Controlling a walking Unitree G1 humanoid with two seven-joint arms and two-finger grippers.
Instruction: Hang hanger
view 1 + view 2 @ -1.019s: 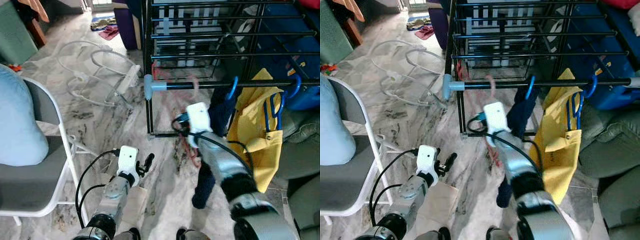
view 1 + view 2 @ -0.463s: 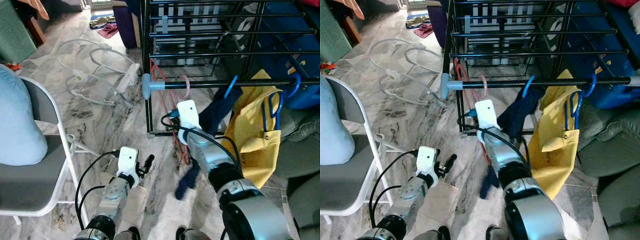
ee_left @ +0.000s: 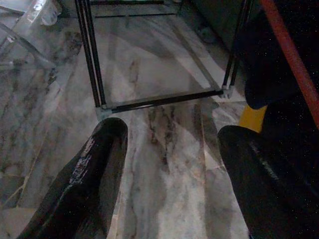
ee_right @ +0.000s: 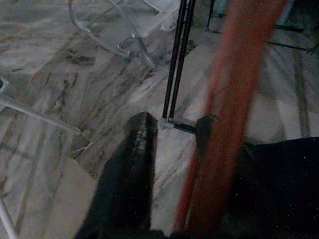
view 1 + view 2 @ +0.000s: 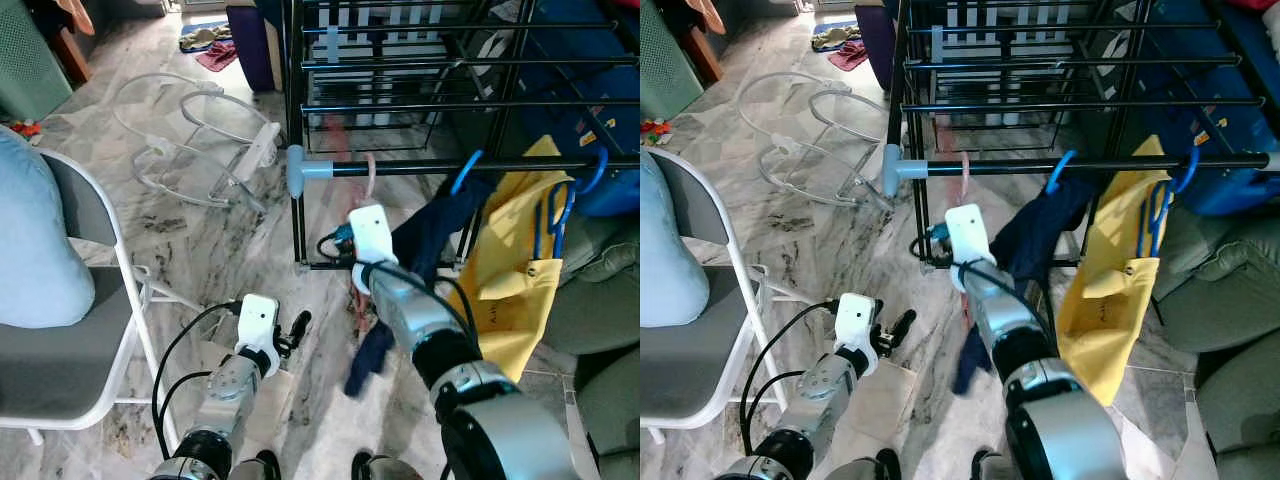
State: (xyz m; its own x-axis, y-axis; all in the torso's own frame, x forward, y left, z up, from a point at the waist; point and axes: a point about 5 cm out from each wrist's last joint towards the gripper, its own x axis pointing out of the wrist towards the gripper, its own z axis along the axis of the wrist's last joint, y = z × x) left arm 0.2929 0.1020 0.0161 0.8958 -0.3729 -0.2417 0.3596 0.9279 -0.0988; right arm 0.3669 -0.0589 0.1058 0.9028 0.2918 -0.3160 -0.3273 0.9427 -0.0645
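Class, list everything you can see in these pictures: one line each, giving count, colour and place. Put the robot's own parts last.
Drying rack: one, black bars, ahead of the robot.
Red hanger: one, hook over the rack's front bar.
Navy garment: one, hanging below the bar.
Blue hangers: two on the same bar.
Yellow garment: one, hanging right of the navy one.
Folding chair: one, white frame, grey seat, on the left.
White wire frame: one, on the marble floor.
Left gripper: low, jaws open, empty.
Right gripper: raised below the bar, beside the red hanger.

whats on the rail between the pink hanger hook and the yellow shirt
A navy garment on a blue hanger hangs there on the rail, seen in both eye views.
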